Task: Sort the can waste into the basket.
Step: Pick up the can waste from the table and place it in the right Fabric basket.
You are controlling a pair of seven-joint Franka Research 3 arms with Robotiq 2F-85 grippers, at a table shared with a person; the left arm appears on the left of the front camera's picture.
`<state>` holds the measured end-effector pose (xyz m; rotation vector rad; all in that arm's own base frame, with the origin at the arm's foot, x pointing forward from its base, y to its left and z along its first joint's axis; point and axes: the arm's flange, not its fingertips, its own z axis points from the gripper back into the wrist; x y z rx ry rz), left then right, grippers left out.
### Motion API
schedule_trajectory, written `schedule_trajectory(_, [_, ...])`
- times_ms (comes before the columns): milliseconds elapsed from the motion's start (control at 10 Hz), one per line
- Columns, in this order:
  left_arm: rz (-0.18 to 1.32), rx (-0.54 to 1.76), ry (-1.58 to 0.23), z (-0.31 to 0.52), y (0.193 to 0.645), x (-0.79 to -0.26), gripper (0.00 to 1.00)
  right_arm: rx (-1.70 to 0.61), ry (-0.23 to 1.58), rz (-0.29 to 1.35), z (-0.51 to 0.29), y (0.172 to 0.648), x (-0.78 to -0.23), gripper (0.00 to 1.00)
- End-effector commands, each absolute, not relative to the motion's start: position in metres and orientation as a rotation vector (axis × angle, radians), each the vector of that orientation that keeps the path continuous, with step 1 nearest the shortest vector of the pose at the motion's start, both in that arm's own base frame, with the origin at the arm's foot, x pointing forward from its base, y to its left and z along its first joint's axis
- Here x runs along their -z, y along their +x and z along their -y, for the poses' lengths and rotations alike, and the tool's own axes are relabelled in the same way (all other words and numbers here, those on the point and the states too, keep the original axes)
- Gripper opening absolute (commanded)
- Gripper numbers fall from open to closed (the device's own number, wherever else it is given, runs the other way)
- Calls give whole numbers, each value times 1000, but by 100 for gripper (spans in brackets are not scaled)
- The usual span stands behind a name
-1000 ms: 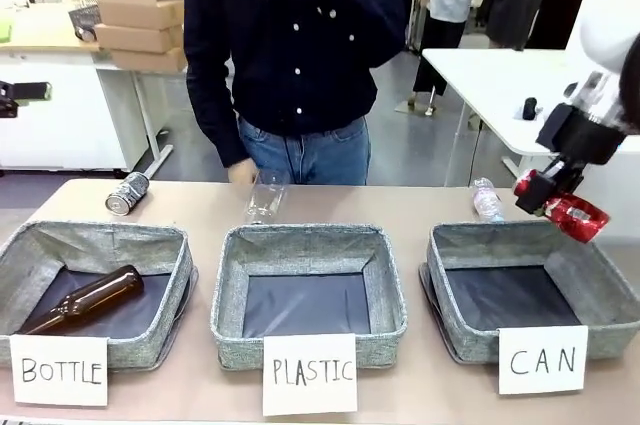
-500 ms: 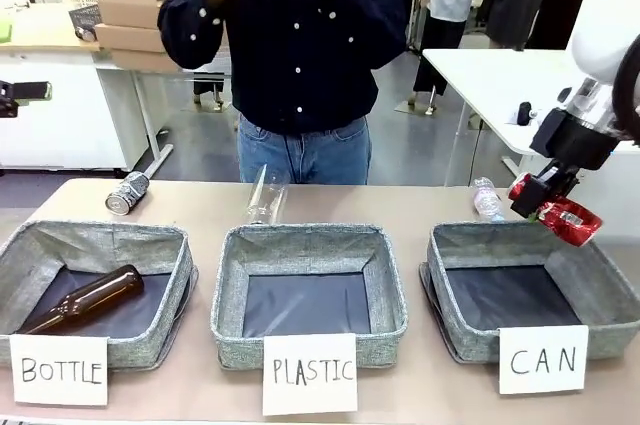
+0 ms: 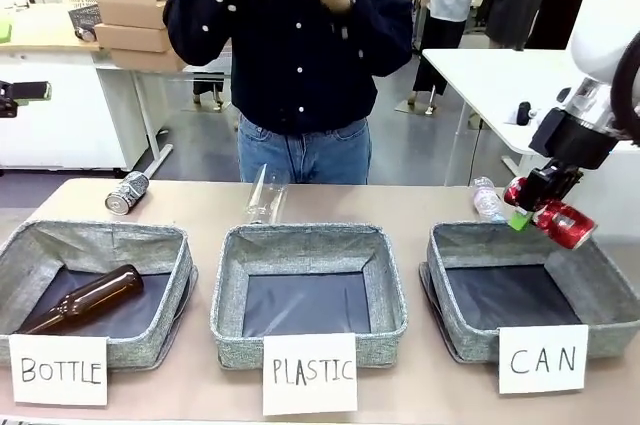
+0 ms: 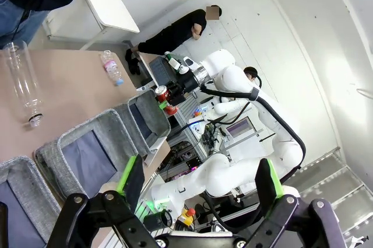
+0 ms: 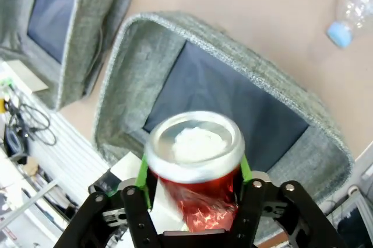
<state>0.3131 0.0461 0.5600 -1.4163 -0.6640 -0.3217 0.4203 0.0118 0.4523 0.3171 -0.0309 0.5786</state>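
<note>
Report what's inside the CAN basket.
Bare dark floor shows in the grey woven CAN basket; its near wall hides the front strip. The crushed red can hangs above, in the right gripper.

The red can (image 3: 562, 224) is crushed and bright, with a silver end; it hangs in the air, pinched between the fingers of the right gripper (image 3: 540, 210), tilted over the far right rim of the basket (image 3: 450, 245); in the right wrist view its round silver top faces the camera, with the basket's dark floor beneath it; the basket is a grey woven rectangle at the table's (image 3: 420, 207) right end, a white card (image 3: 543, 359) reading "CAN" at its front; the dark can (image 3: 126, 193) lies on its side at the table's far left, silver end toward the camera, well apart from the basket.
</note>
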Motion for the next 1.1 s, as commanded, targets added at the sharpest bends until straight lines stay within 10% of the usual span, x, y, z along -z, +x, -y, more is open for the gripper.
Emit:
schedule_trajectory(0, [687, 336, -1437, -44, 315, -562, 100, -587, 354, 46, -9, 426, -454, 100])
schedule_trajectory(600, [687, 336, -1437, -44, 315, -562, 100, -525, 555, 75, -4, 429, -458, 100])
schedule_trajectory(1000, [687, 336, -1437, -44, 315, -562, 100, -157, 1809, 237, 49, 414, -506, 100])
